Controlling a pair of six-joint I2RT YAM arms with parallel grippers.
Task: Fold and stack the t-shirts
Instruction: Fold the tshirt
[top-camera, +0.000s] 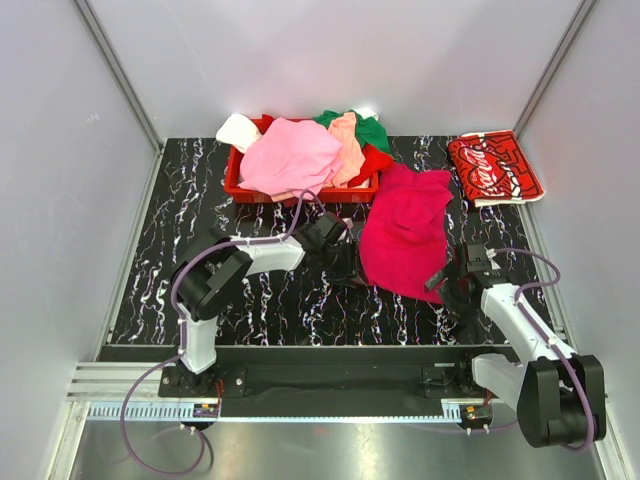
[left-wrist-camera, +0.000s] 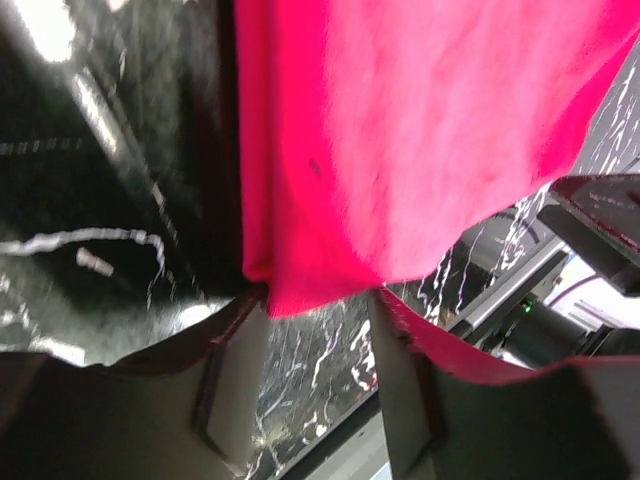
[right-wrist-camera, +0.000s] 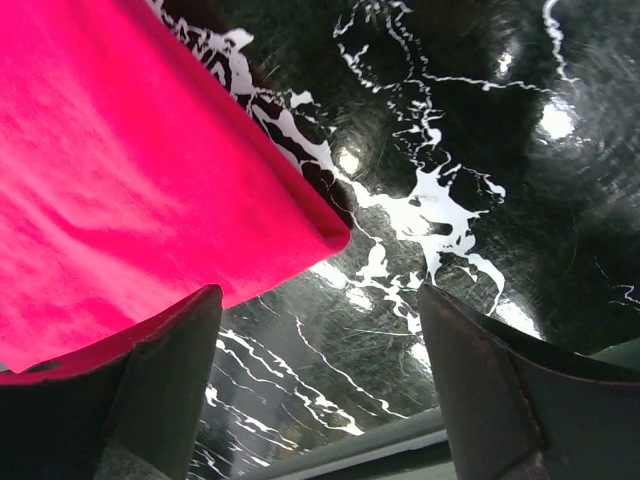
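Fingers (left-wrist-camera: 235, 380) of the left gripper (left-wrist-camera: 318, 305) are standing apart. A hem corner of the magenta t-shirt (left-wrist-camera: 420, 130) is lying right at their tips, bare table is showing in the gap, and nothing is being clamped. Fingers (right-wrist-camera: 170, 385) of the right gripper (right-wrist-camera: 318, 300) are standing wide apart too, with another corner of the same shirt lying just ahead of them.

Both grippers are hovering over a glossy black tabletop (top-camera: 250, 310) veined with white, which is throwing back spots of light. Pale wall panels (top-camera: 330, 60) are closing it in at the back and on both sides. A metal rail (top-camera: 330, 412) is running along the near edge by the arm bases.

Seen from above, the magenta t-shirt is lying rumpled right of centre between the two grippers, its far end reaching close to the red basket (top-camera: 300, 190). The red t-shirt with white Coca-Cola script (top-camera: 493, 168) is lying folded at the far right corner, well apart from both grippers. The left arm (top-camera: 260, 258) is stretching across in front of the basket, with a purple cable (top-camera: 297, 215) looping along it.

The basket is sitting at the back centre and holding a heap. The pink t-shirt (top-camera: 290, 155) is lying on top and spilling over the front rim. The peach t-shirt (top-camera: 348, 150) is lying beside it, and the green t-shirt (top-camera: 372, 130) behind. The white t-shirt (top-camera: 238, 130) is hanging over the left end.
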